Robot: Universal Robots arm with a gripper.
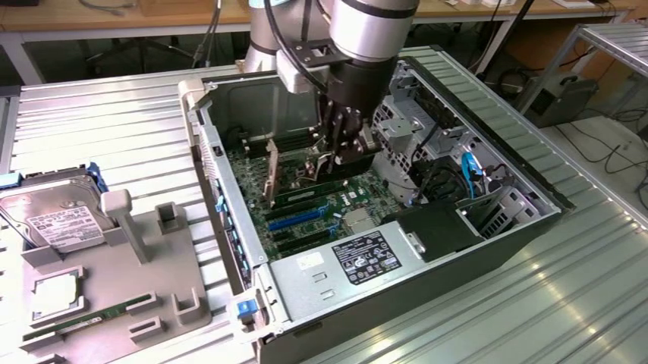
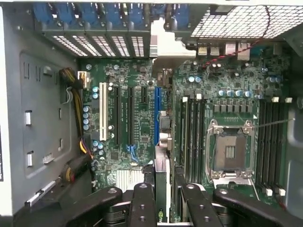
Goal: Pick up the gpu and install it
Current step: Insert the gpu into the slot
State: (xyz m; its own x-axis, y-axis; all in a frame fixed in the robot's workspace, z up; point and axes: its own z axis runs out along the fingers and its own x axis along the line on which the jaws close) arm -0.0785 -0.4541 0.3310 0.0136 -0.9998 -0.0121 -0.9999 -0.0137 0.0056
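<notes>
The gpu (image 2: 161, 142) appears edge-on in the wrist view as a thin upright card, with its silver bracket (image 2: 168, 45) toward the case's rear slot openings but still short of them. It hangs along the blue expansion slot (image 2: 156, 113) on the green motherboard (image 2: 137, 137); it is not yet seated. My gripper (image 2: 163, 205) is shut on the card's end far from the bracket, one dark finger on each face. In the exterior view the gripper (image 1: 342, 155) reaches down into the open computer case (image 1: 506, 171), and the gpu (image 1: 273, 174) hangs upright in its fingers above the board.
An empty processor socket (image 2: 229, 151) and memory slots (image 2: 191, 137) lie beside the card. The power supply (image 1: 365, 258) and drive cage (image 1: 476, 205) crowd the case. On the exterior view's left, a grey fixture (image 1: 132, 265) carries a hard drive (image 1: 56, 220) and a memory stick (image 1: 81, 320).
</notes>
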